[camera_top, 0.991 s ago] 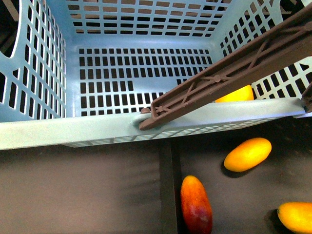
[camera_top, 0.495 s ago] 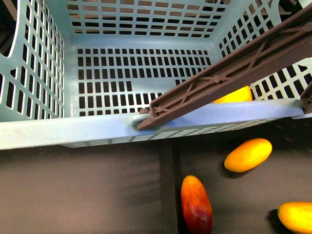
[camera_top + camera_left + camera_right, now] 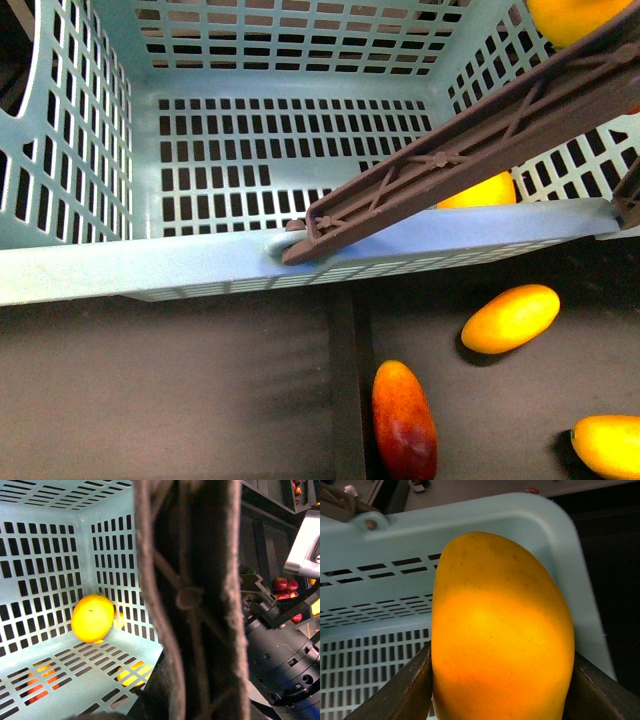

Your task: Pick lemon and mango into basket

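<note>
Mango (image 3: 502, 630): smooth yellow-orange oval, betw. R fingers (image 3: 395, 690) over basket (image 3: 470, 515).

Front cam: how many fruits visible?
5. Rounded yellow lemon in the mint-teal slotted plastic basket; smooth yellow-orange mango top right, above it; on dark table: yellow-orange oval fruit, dark red-and-yellow mango, yellow fruit cut off bottom right. More may be hidden.

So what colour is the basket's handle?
Brown; the handle shows best in the front view.
</note>
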Robot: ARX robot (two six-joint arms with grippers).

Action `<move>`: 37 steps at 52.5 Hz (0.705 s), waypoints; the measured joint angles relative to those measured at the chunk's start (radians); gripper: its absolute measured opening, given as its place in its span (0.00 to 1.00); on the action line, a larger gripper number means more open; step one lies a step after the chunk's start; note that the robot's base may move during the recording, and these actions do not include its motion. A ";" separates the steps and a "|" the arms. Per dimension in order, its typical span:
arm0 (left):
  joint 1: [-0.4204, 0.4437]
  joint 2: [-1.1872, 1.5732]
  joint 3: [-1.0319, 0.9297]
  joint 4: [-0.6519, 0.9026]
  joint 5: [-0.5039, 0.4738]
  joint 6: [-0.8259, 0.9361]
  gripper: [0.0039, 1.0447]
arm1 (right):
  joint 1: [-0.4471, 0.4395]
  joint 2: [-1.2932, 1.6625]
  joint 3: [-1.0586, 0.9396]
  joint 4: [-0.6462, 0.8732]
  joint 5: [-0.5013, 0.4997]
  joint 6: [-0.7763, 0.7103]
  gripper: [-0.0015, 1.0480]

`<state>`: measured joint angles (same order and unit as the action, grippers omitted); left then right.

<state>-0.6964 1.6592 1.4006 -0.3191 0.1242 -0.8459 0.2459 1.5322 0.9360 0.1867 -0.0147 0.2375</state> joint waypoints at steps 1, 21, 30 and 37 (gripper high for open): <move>0.000 0.000 0.000 0.000 0.000 0.000 0.04 | 0.005 0.001 0.002 0.000 -0.002 0.011 0.62; 0.000 0.000 0.000 0.000 0.009 -0.009 0.04 | -0.012 -0.077 -0.023 -0.007 0.043 0.034 0.91; 0.003 0.000 0.000 0.000 -0.006 -0.008 0.04 | -0.083 -0.229 -0.092 0.072 0.133 -0.004 0.87; 0.001 0.000 0.000 0.000 0.002 -0.005 0.04 | -0.100 -0.280 -0.292 0.411 0.153 -0.158 0.66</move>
<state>-0.6956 1.6596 1.4006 -0.3195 0.1265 -0.8509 0.1459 1.2518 0.6441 0.5980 0.1379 0.0795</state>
